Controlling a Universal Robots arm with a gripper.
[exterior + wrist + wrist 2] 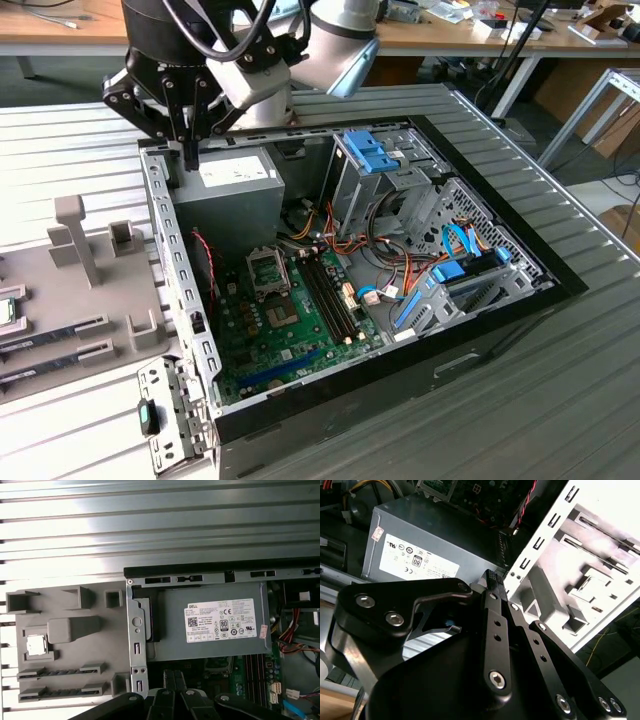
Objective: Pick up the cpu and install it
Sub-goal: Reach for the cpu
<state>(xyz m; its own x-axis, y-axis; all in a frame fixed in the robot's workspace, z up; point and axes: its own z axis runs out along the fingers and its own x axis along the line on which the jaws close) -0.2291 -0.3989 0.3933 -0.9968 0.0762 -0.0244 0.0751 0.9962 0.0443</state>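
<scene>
The black two-finger gripper (188, 152) hangs with its fingers pressed together, holding nothing, over the side wall of the open black computer case (480, 328), beside the grey metal power supply box (230, 205). The small silvery square cpu (36, 645) lies in a pocket of the grey plastic fixture tray (100, 650) outside the case, well apart from the gripper.

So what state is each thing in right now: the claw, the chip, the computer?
Computer case: on its side, open.
Gripper: shut, empty, above the case's edge.
Cpu: lying in the grey tray, untouched.
Socket: bracket looks raised.
Memory strips: lying in tray slots.
</scene>
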